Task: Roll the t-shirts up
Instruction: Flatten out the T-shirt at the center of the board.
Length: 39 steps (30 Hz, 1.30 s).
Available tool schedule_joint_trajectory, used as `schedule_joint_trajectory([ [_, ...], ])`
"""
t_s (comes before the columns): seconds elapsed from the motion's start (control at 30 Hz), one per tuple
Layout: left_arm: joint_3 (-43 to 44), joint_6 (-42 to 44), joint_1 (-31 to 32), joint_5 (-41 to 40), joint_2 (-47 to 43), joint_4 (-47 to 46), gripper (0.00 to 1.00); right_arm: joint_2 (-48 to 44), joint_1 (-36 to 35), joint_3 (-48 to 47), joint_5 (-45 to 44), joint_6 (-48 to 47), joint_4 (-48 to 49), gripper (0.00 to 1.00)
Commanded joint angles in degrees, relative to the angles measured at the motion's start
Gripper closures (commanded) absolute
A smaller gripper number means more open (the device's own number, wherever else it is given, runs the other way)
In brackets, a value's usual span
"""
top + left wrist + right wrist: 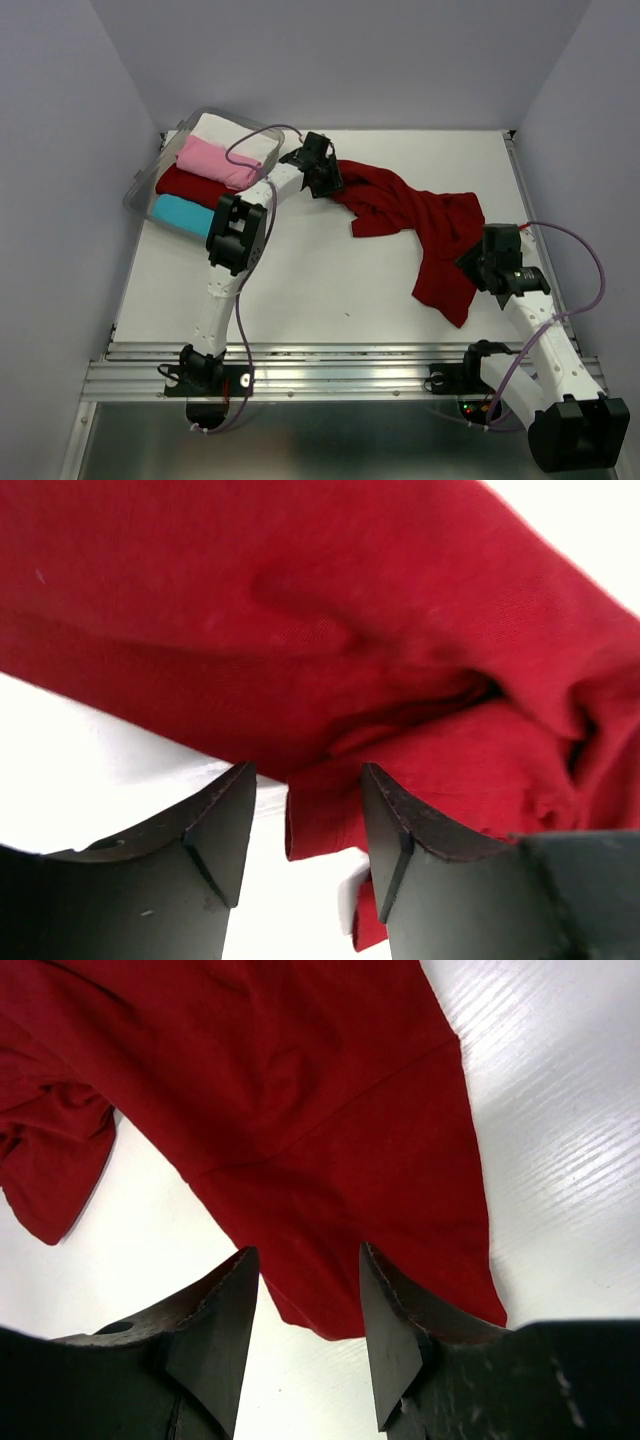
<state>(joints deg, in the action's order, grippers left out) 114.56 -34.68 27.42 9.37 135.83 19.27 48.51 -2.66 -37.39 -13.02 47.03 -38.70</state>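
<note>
Four rolled t-shirts were seen packed side by side in the clear bin [140, 188] at 10 o'clock on the bench [300, 290]: a white one [235, 135], a pink one [215, 160], a dark red one [190, 185] and a cyan one [180, 212]. That part of the task was judged done.

The large dark red t-shirt [420, 215] was not yet rolled. It was spread in a crumpled, twisted band from about 12 o'clock, just beside the bin, down to about 4 o'clock. It was neither flattened nor folded, so smoothing, folding and rolling were all judged to be left.

The left jaws were placed at the shirt's far end near 12 o'clock. In the left wrist view they were parted to a middling gap, with a cloth edge beyond the tips and nothing clamped. The right jaws were placed at the shirt's near hem at 4 o'clock and were likewise parted, with the cloth lying flat on the bench ahead of them, unheld.

Open bench was shown from the centre round to 6 and 8 o'clock, and this was judged the best room for laying the shirt flat. Less margin was offered at 3 o'clock, where the right arm [540, 320] was close to the bench edge and side wall. The left arm [240, 230] was close to the bin wall.
</note>
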Motion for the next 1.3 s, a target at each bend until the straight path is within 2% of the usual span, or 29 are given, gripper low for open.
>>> schedule_joint_trajectory([
  [0.0, 2.3, -0.6, 0.5, 1.5, -1.0, 2.3, 0.46, 0.2, 0.4, -2.4, 0.0, -1.1, 2.4, 0.5],
  [0.1, 1.7, -0.7, 0.7, 1.6, -1.4, 1.7, 0.54, 0.0, 0.4, -2.3, 0.2, -1.1, 2.5, 0.5],
  [0.17, 1.7, -0.7, 0.8, 1.8, -1.4, 1.7, 0.69, -0.2, 0.4, -2.3, 0.1, -1.1, 2.6, 0.5],
  [0.2, 1.6, -0.7, 1.0, 2.1, -1.7, 1.6, 0.81, -0.5, 0.4, -2.3, 0.1, -1.1, 2.6, 0.5],
  [0.27, 1.7, -0.5, 1.0, 2.7, -2.1, 1.3, 0.96, -0.8, 0.4, -2.3, 0.0, -1.2, 2.5, 0.5],
  [0.3, 1.6, -0.4, 0.9, 3.5, -2.2, 1.1, 1.0, -0.9, 0.4, -2.3, 0.0, -1.2, 2.5, 0.49],
  [0.47, 0.6, 0.1, 1.1, 3.1, -5.2, 0.8, 1.0, -1.1, 0.4, -2.3, 0.3, -1.3, 2.5, 0.49],
  [0.63, -0.6, 2.5, 1.1, -0.7, -9.8, 2.6, 1.0, -1.3, 0.4, -2.3, 0.4, -1.3, 2.3, 0.49],
  [0.87, -4.3, 6.4, 1.0, -3.7, -20.8, 4.3, 1.0, -0.3, 0.4, -2.9, 1.4, -1.7, 2.3, 0.48],
  [0.93, -6.9, 6.9, 0.8, -4.1, -23.2, 4.5, 1.0, 0.0, 0.4, -3.0, 1.5, -1.8, 2.3, 0.44],
  [1.07, -15.8, 8.3, 0.9, -3.0, -30.1, 3.0, 1.0, 0.8, 0.4, -3.5, 2.4, -2.4, 2.6, 0.42],
  [1.27, -40.2, 10.1, 0.9, -5.3, -44.7, -0.8, 1.0, 4.3, 0.4, -3.6, 7.3, -6.0, 3.9, 0.41],
])
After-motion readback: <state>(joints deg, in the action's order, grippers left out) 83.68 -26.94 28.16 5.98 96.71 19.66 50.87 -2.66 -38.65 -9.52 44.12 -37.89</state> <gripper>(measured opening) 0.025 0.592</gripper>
